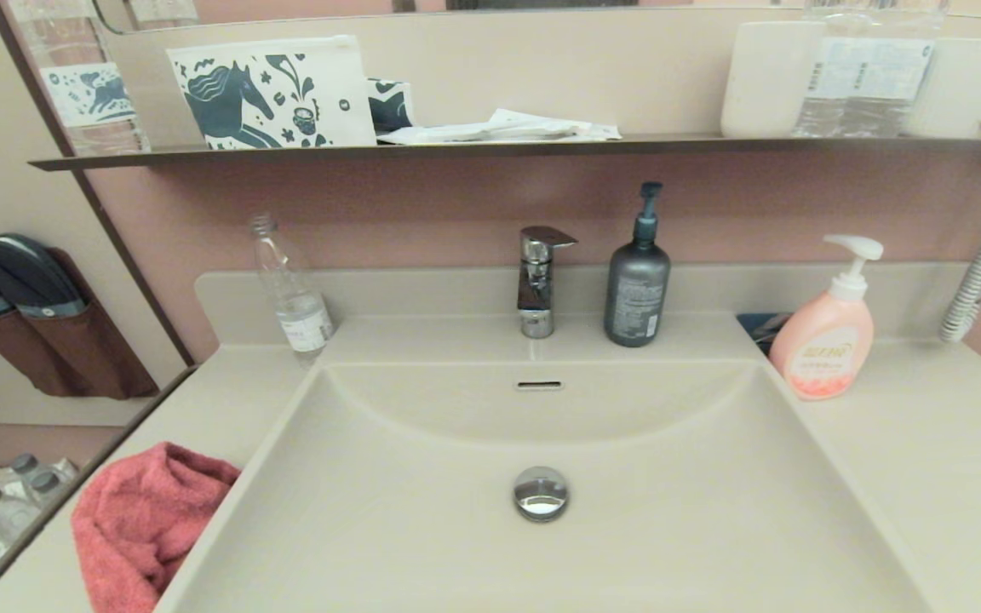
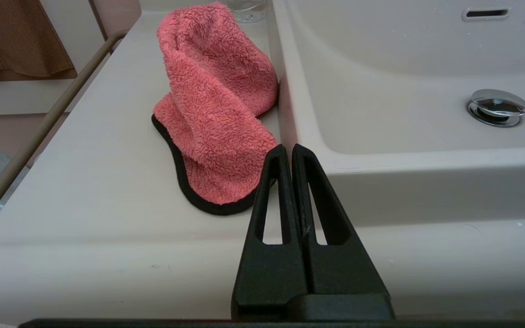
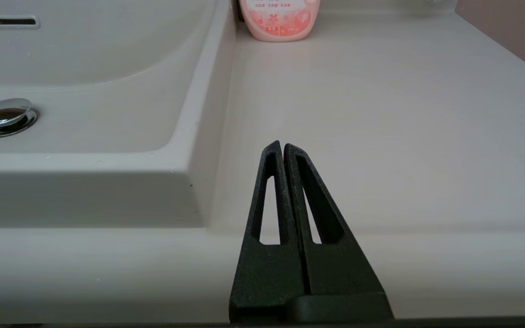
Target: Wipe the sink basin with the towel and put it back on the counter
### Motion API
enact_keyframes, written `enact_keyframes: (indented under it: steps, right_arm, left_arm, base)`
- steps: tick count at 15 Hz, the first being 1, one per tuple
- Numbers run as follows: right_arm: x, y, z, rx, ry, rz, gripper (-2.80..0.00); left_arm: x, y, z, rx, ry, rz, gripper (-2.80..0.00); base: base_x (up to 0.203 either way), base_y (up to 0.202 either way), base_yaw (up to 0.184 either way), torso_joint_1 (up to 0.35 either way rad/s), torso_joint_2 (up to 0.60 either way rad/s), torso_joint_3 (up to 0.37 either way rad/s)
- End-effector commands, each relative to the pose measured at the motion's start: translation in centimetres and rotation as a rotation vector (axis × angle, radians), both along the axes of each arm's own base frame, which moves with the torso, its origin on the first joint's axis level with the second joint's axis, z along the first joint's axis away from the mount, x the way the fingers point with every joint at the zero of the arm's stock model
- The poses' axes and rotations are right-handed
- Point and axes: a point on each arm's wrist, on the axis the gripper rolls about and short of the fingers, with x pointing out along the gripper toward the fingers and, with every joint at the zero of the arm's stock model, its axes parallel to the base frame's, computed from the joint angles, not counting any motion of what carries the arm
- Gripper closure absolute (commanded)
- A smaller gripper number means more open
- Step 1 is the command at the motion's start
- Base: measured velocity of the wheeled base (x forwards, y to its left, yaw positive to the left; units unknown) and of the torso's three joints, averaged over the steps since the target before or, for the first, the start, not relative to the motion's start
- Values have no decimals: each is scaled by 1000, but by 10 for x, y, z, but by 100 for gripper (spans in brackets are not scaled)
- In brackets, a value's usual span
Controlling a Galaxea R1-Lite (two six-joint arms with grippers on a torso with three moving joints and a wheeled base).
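Observation:
The coral-pink towel [image 1: 146, 519] lies bunched on the counter [image 1: 925, 460] to the left of the sink basin [image 1: 422, 519], against its left rim; the left wrist view shows the towel [image 2: 217, 114] with a dark hem. The basin has a chrome drain plug [image 1: 541, 492] and an overflow slot [image 1: 539, 385]. My left gripper [image 2: 288, 148] is shut and empty, hanging in front of the counter's front edge, just short of the towel's near end. My right gripper [image 3: 280, 146] is shut and empty, before the bare counter to the right of the basin. Neither arm shows in the head view.
A chrome faucet [image 1: 537, 281] stands behind the basin, with a dark pump bottle [image 1: 637, 281] beside it. A pink soap pump bottle [image 1: 823, 336] sits at the back right, a clear plastic bottle [image 1: 290, 294] at the back left. A dark shelf [image 1: 490, 149] with mugs runs overhead.

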Motion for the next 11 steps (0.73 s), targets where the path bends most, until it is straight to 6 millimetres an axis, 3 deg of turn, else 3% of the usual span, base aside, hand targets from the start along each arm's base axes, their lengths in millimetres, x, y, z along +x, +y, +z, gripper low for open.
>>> enact_keyframes:
  steps: [1, 11]
  right_arm:
    - [0, 0, 0, -1, -1, 0, 0]
    - [0, 0, 0, 4, -1, -3, 0]
  left_arm:
    - [0, 0, 0, 0, 2, 0, 0]
    - [0, 0, 0, 0, 1, 0, 0]
  base:
    - [0, 0, 0, 0, 0, 0]
    - [0, 0, 0, 0, 0, 0]
